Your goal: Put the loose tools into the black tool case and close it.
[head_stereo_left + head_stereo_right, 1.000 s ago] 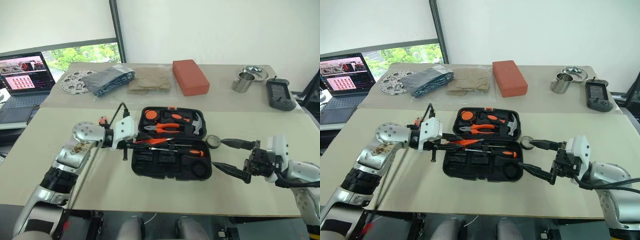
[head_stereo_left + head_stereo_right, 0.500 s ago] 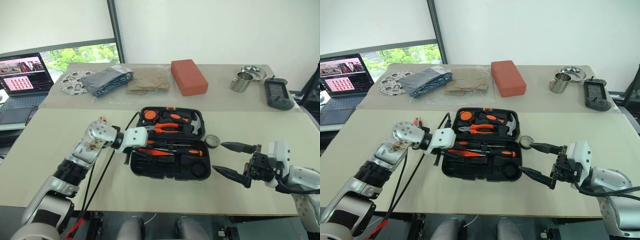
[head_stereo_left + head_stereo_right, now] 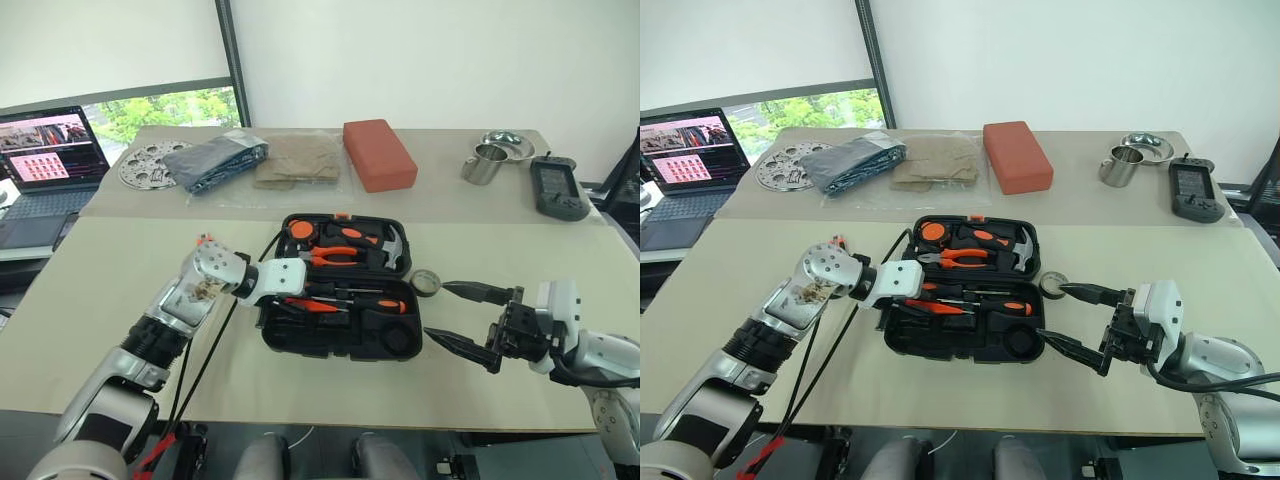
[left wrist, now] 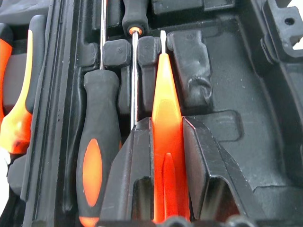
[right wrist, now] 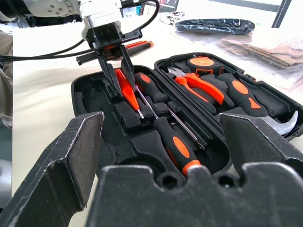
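The black tool case (image 3: 300, 336) lies open in the middle of the near table. My left gripper (image 4: 165, 125) is shut on the slim all-orange screwdriver (image 4: 165, 101) and holds it low over a moulded slot in the case's near half. Beside it, two orange-and-black-handled screwdrivers (image 5: 177, 144) (image 4: 94, 156) rest in their slots. A small dark tape roll (image 3: 426, 282) sits on the table just right of the case. My right gripper (image 3: 437, 310) is open beside the case's right end, near the roll. An orange-and-black tool (image 5: 137, 46) lies on the table left of the case, mostly hidden behind my left arm.
The case's far half holds orange-handled pliers (image 3: 322, 258) and a hammer (image 3: 390, 248). On the far table are a red-orange block (image 3: 379, 153), plastic-wrapped packs (image 3: 215, 160), metal cups (image 3: 487, 162) and a black handheld device (image 3: 556, 187). A laptop (image 3: 45, 150) stands at far left.
My left gripper has moved down into the case with the orange screwdriver in its grip. The right gripper has stayed put, still open.
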